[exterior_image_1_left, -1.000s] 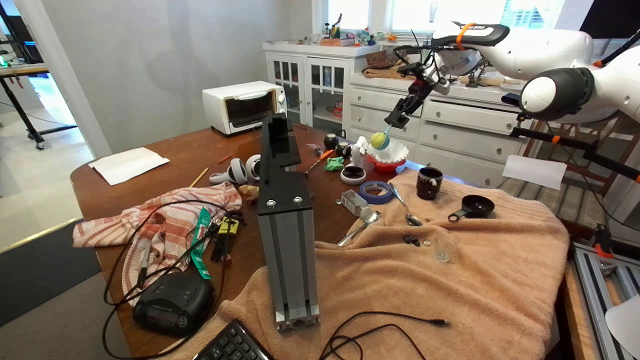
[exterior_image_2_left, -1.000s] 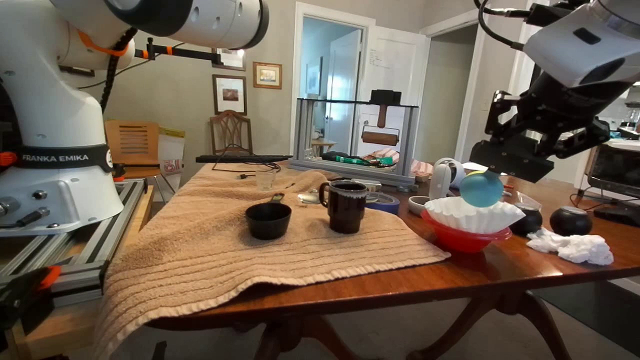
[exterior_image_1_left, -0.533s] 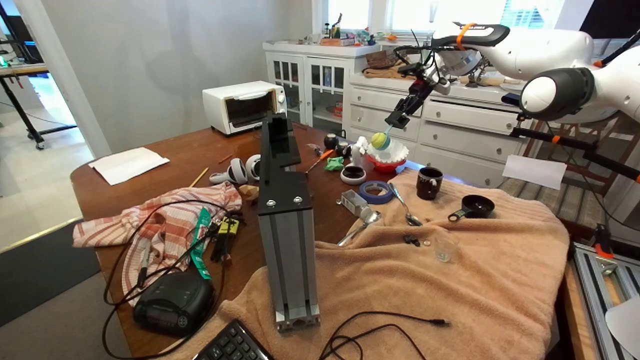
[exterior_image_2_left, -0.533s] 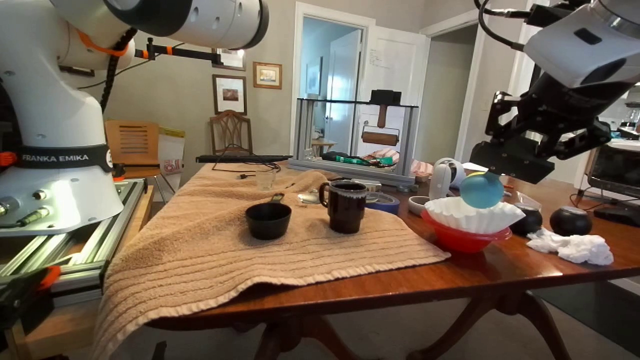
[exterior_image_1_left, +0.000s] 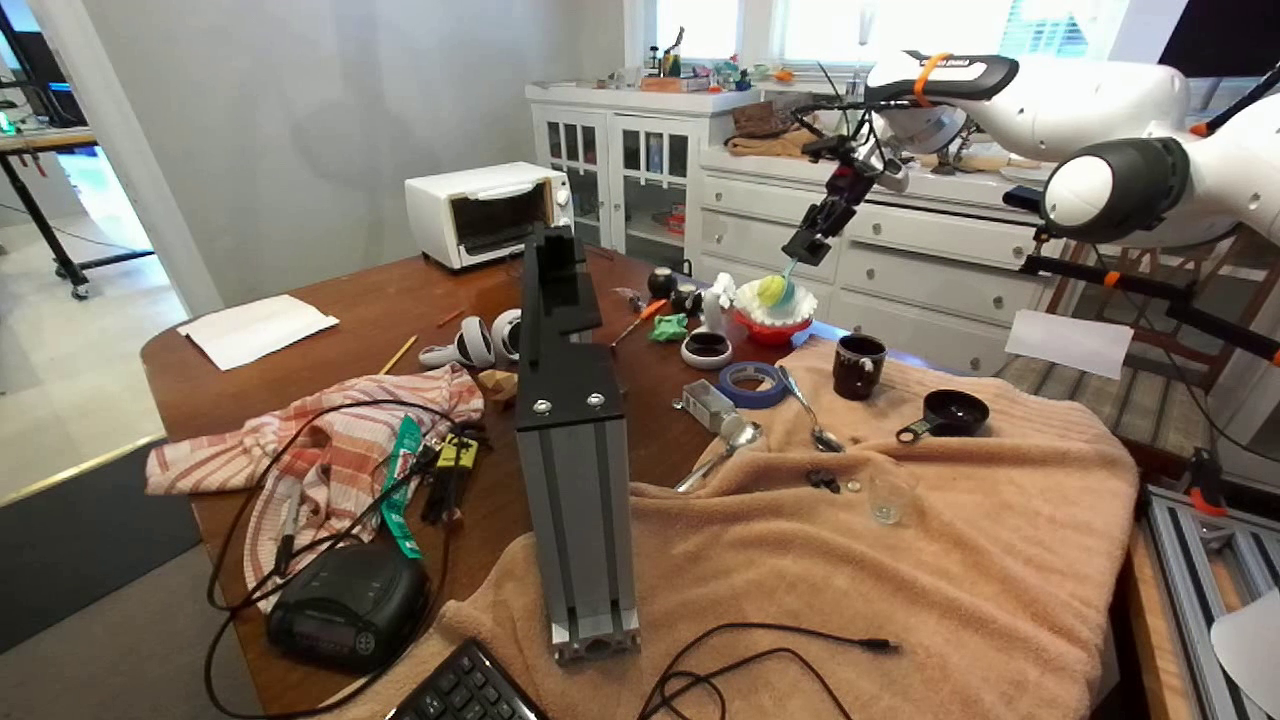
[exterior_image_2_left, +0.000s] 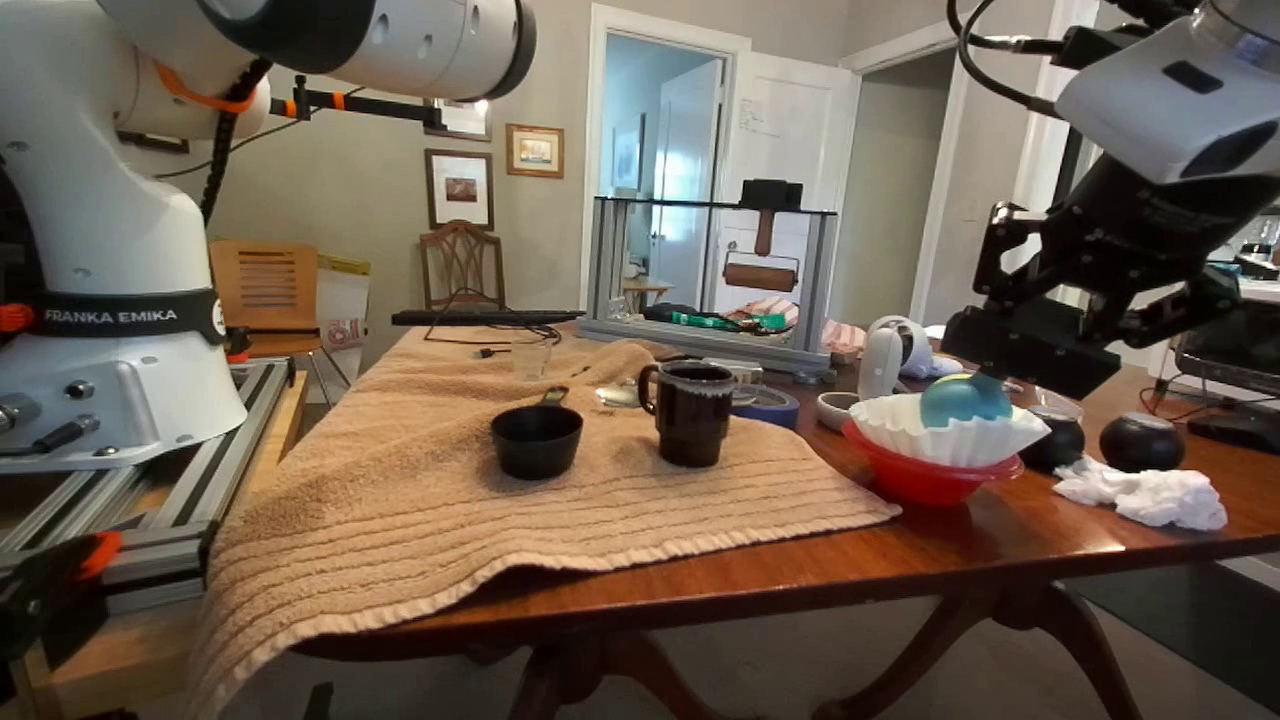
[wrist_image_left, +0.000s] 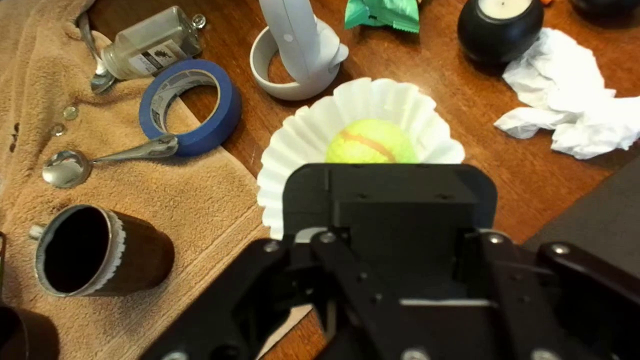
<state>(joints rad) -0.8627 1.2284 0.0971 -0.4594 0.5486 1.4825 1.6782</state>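
My gripper (exterior_image_2_left: 1035, 345) is shut on a black block (wrist_image_left: 395, 220), which fills the gap between its fingers in the wrist view. From the block a thin stem runs down to a light-blue scoop (exterior_image_2_left: 965, 402). A yellow-green ball (wrist_image_left: 370, 142) with an orange line sits against the scoop. Scoop and ball are down inside a white fluted paper filter (exterior_image_2_left: 900, 430), which stands in a red bowl (exterior_image_2_left: 935, 480) on the wooden table. The filter hides their undersides, so I cannot tell whether they touch its bottom. In the wrist view the block covers the scoop and part of the ball.
On the tan towel (exterior_image_2_left: 450, 520) stand a brown mug (exterior_image_2_left: 693, 420) and a black measuring cup (exterior_image_2_left: 536, 445). Blue tape (wrist_image_left: 227, 120) and a white controller (wrist_image_left: 310, 65) lie near the bowl. Black jars (exterior_image_2_left: 1142, 445) and crumpled tissue (exterior_image_2_left: 1150, 495) sit beyond it. A tall metal frame (exterior_image_1_left: 580, 500) crosses the table.
The gripper, with block, scoop and ball, has moved lower in the last half second. The ball, earlier higher at the filter's rim, is now deeper inside it. Bowl and filter have not moved.
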